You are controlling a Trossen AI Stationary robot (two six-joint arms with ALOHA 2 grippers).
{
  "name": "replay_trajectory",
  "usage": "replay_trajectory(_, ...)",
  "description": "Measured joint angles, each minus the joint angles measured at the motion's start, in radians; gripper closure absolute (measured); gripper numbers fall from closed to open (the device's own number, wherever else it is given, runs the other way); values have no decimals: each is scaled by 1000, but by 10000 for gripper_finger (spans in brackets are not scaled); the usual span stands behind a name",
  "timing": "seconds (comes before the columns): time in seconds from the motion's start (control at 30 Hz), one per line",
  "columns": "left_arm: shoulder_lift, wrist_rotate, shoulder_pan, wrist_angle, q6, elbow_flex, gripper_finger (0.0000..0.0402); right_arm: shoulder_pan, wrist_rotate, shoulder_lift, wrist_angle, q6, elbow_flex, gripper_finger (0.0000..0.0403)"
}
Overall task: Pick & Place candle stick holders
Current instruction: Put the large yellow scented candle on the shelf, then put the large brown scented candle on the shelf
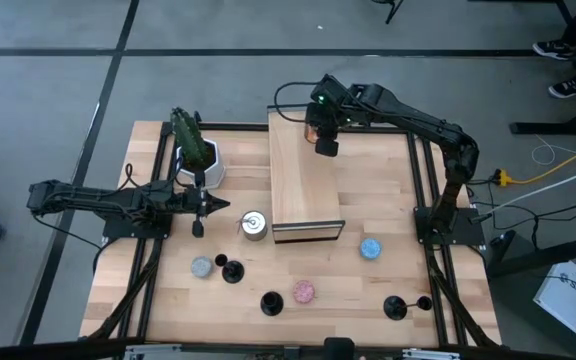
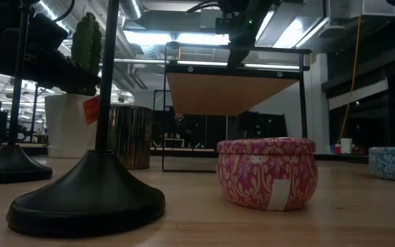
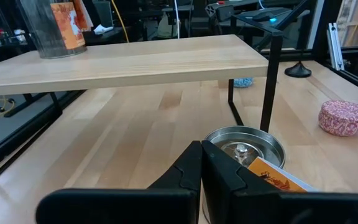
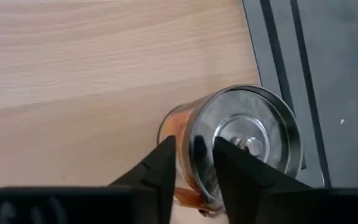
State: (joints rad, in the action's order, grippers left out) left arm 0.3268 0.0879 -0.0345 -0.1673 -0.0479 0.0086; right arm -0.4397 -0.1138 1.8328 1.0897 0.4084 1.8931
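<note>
Three black candle stick holders stand upright on their round bases near the table's front edge: one at the left (image 1: 230,270), one in the middle (image 1: 271,303), one at the right (image 1: 395,307). Two show close in the low view (image 2: 84,199) (image 2: 9,161). My left gripper (image 1: 200,215) (image 3: 202,168) is shut and empty, just left of a shiny metal tin (image 1: 254,226) (image 3: 244,146). My right gripper (image 1: 324,140) (image 4: 194,165) hangs over the far end of the wooden shelf (image 1: 303,180), fingers a little apart above a lidded jar with an orange label (image 4: 241,143). I cannot tell if it touches the jar.
A cactus in a white pot (image 1: 196,155) stands at the far left. A grey tin (image 1: 201,267), a pink tin (image 1: 303,291) and a blue tin (image 1: 370,248) lie among the holders. The raised shelf on black legs fills the table's middle.
</note>
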Motion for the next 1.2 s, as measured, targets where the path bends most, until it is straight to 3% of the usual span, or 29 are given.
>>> replay_trajectory(0.3,0,0,0,0,0,0,397,3,-18,-2,97,-61,110,232)
replay_trajectory(0.73,0,0,0,0,0,0,398,-7,218,-83,371,-197,169,267)
replay_trajectory(0.93,0,0,0,0,0,0,397,12,223,-201,402,-294,38,288)
replay_trajectory(1.2,0,0,0,0,0,0,398,123,223,-443,189,-457,-305,299)
